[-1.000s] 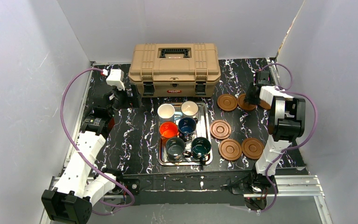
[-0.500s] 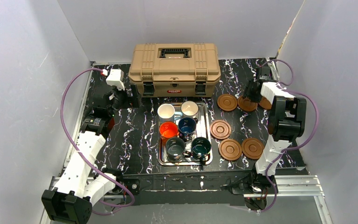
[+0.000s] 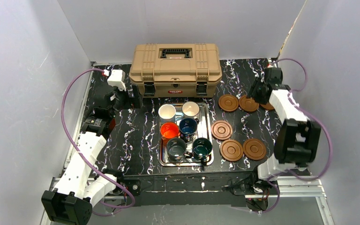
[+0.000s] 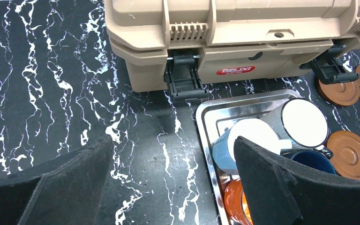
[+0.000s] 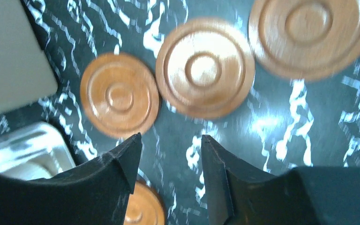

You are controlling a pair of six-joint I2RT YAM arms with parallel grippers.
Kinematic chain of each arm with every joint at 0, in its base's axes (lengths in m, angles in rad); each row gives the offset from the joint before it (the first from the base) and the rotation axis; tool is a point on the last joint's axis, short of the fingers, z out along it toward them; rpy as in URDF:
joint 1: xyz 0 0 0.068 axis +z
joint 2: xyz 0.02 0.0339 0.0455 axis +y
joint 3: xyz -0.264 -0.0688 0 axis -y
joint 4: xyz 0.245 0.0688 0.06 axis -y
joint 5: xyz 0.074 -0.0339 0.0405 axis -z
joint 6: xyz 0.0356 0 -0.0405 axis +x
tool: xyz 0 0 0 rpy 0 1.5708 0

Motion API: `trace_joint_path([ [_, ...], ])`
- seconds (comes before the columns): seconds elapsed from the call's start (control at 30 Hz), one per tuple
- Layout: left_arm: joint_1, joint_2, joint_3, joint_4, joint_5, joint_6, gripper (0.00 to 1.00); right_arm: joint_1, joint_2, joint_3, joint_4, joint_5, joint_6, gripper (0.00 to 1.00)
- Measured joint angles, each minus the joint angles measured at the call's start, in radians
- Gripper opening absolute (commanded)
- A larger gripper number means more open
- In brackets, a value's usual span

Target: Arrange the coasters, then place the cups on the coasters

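Note:
Several brown coasters lie right of the tray: a back row (image 3: 228, 102) (image 3: 249, 103) and nearer ones (image 3: 221, 130) (image 3: 231, 150) (image 3: 254, 149). My right gripper (image 3: 255, 97) hovers over the back row, open and empty (image 5: 171, 140), with coasters (image 5: 120, 95) (image 5: 205, 68) (image 5: 309, 33) beyond its tips. Several cups stand in the steel tray (image 3: 186, 163): two cream (image 3: 167, 111) (image 3: 191, 109), orange (image 3: 169, 130), navy (image 3: 188, 125), grey-green (image 3: 176, 147), teal (image 3: 202, 147). My left gripper (image 3: 115, 100) is open over bare table (image 4: 172, 140), left of the tray (image 4: 225, 110).
A tan toolbox (image 3: 176, 69) stands at the back behind the tray, close to the left gripper (image 4: 234, 37). White walls close in on both sides. The right arm's elbow (image 3: 296, 140) hangs over the table's right edge.
My right gripper has opened wider and drawn back off the back-row coasters, leaving the middle one uncovered. Its elbow swung out to the right. The left arm is still.

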Motion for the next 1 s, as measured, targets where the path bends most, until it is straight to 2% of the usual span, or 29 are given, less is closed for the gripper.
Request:
trace_joint_path([
  [0.17,-0.022,0.0,0.0,0.0,-0.003,0.001,0.98,0.0,-0.275,-0.253,-0.055,-0.034,0.062,0.65],
  [0.37,-0.043,0.0,0.0,-0.005,-0.011,0.001,0.98,-0.001,-0.449,-0.406,-0.176,-0.075,0.148,0.74],
  [0.53,-0.05,0.0,0.0,-0.008,-0.021,0.0,0.98,-0.001,-0.472,-0.439,-0.249,-0.065,0.195,0.85],
  [0.7,-0.053,0.0,0.0,-0.008,-0.039,0.0,0.98,-0.002,-0.466,-0.444,-0.313,-0.009,0.205,0.89],
  [1.0,-0.053,0.0,0.0,-0.008,-0.049,0.001,0.98,-0.007,-0.47,-0.568,-0.278,-0.022,0.257,0.89],
])
